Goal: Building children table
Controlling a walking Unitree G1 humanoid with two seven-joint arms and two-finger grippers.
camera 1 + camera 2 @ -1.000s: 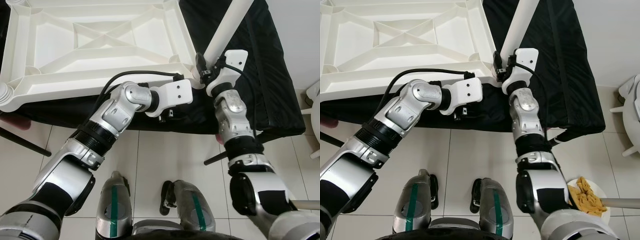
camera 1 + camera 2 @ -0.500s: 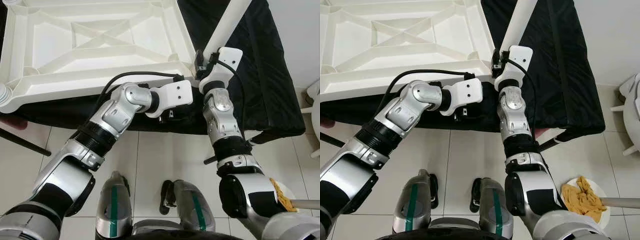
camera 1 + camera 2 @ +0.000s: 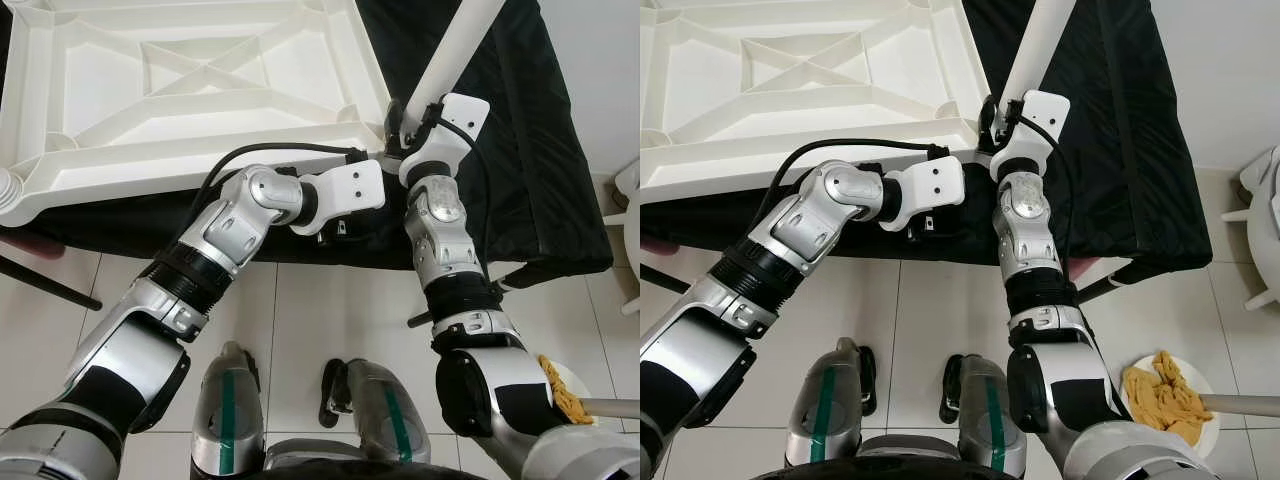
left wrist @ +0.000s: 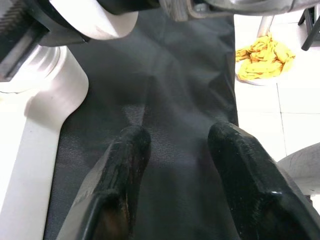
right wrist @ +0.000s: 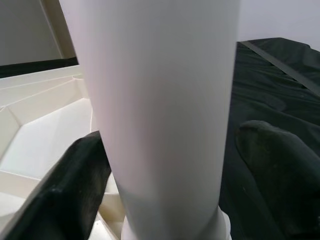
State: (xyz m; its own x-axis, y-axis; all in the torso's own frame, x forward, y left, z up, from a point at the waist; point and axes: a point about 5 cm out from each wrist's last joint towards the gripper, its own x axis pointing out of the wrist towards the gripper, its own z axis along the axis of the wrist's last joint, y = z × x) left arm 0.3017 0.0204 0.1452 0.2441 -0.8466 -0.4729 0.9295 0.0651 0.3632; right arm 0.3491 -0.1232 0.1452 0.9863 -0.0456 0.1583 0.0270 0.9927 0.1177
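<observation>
Open around a smooth white cylindrical leg (image 3: pixel 452 55), right tool (image 5: pixel 165 165); left tool (image 4: pixel 175 165) released.

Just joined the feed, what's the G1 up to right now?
It is assembling a white plastic children's table. The tabletop lies upside down on a black cloth-covered surface. The right gripper is open around a white table leg's lower end at the tabletop's near right corner socket. The left gripper hangs open over the cloth, holding nothing.

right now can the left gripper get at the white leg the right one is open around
Probably yes: the left gripper hangs open over the black cloth just beside the white leg, with nothing between, though the right gripper crowds its base.
</observation>
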